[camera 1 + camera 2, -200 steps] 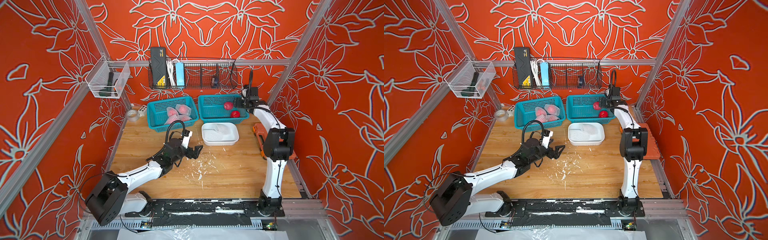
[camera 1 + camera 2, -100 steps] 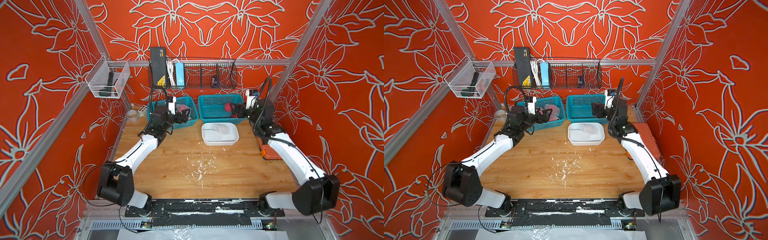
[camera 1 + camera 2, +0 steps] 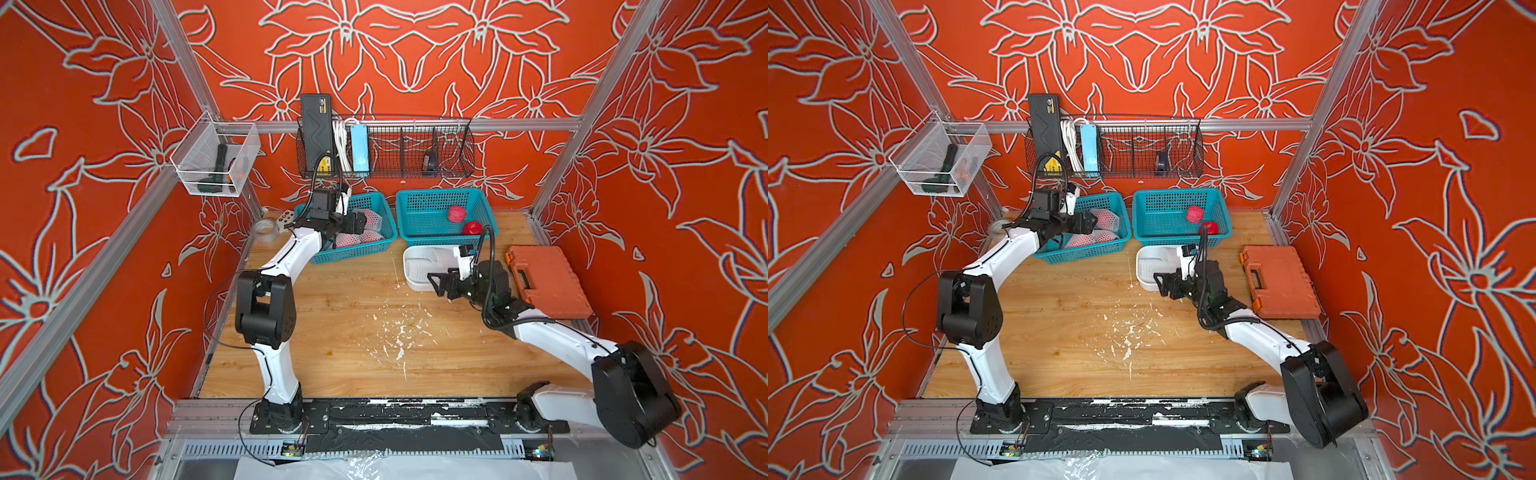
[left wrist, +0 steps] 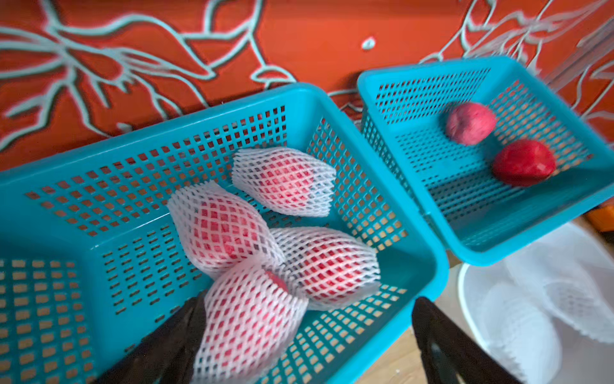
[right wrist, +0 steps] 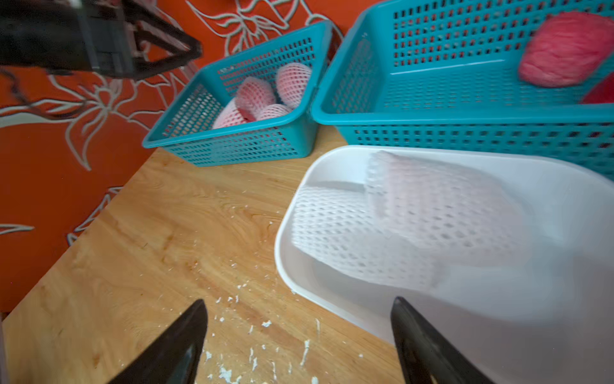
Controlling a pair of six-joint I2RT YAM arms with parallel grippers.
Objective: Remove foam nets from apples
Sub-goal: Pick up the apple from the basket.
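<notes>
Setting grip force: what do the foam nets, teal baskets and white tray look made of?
Foam nets: soft matte white foam mesh; diamond holes, crumpled flared ends.
Teal baskets: rigid moulded plastic, slight sheen; uniform square perforations.
White tray: probably smooth plastic, semi-gloss; rounded rim, soft reflections.

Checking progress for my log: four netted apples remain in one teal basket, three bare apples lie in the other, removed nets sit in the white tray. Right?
Not three: the left wrist view shows two bare apples in the other basket. Four netted apples, nets in the white tray: correct.
</notes>
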